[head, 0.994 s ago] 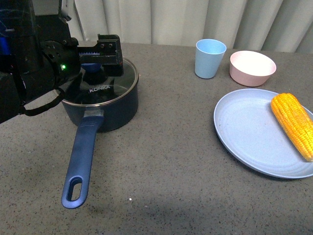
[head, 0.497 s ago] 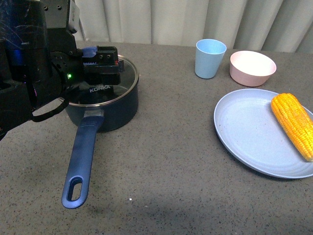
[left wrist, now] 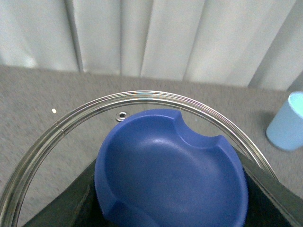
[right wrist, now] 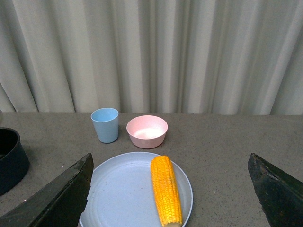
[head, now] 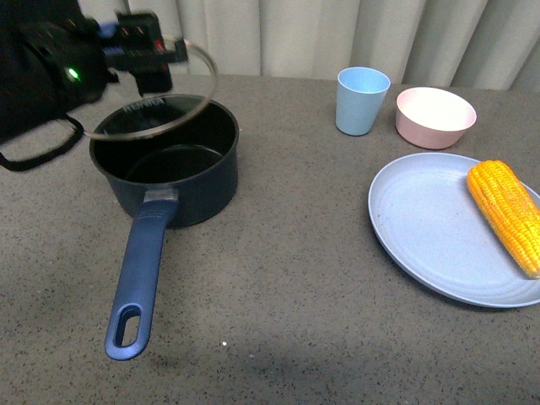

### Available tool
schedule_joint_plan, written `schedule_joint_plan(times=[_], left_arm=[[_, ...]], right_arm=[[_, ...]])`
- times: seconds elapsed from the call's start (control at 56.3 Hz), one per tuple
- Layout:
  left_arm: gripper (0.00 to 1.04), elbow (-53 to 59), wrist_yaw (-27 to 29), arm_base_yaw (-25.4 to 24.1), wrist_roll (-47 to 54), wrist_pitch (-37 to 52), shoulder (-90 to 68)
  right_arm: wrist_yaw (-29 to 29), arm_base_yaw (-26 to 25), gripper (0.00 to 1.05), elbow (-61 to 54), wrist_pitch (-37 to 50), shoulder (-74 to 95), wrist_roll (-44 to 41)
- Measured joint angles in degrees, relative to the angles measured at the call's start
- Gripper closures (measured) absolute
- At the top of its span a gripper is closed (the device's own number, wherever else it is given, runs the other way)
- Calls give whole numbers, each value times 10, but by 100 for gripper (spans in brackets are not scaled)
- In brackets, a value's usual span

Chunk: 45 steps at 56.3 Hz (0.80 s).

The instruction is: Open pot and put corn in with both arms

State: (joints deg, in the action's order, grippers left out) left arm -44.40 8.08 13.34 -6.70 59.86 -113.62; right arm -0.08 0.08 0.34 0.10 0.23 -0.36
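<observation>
The dark blue pot [head: 181, 181] stands uncovered at the left, its black inside showing and its long handle [head: 139, 274] pointing toward the front edge. My left gripper [head: 143, 57] is shut on the blue knob [left wrist: 170, 165] of the glass lid [head: 169, 105], which hangs tilted above the pot's far left rim. The corn [head: 504, 215] lies on a light blue plate [head: 422, 228] at the right. In the right wrist view my right gripper [right wrist: 169, 158] is open short of the corn [right wrist: 165, 191], with both fingers wide apart and nothing between them. It does not show in the front view.
A light blue cup [head: 361, 99] and a pink bowl [head: 434, 116] stand behind the plate at the back right. A pale curtain hangs behind the grey table. The pot's edge [right wrist: 9, 158] shows in the right wrist view.
The lid was sitting on the pot. My left gripper has lifted it up and to the left, tilting it, and the pot's inside now shows.
</observation>
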Motion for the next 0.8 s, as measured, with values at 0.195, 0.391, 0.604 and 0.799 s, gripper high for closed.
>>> schedule_joint_plan(times=[0.195,0.391,0.604,0.799], left_arm=[[45,23,-1,-80,13,3,61],[45,48,-33,-206,14,41,10],[45,25,-66,-251,-2,89,-91],[46,-8,-83,-243,-13,129,-170]], right_arm=[[0,0,9,0,0,0,0],[0,0,9,0,0,0,0],[0,0,9,0,0,0,0],[0,0,9,0,0,0,0]])
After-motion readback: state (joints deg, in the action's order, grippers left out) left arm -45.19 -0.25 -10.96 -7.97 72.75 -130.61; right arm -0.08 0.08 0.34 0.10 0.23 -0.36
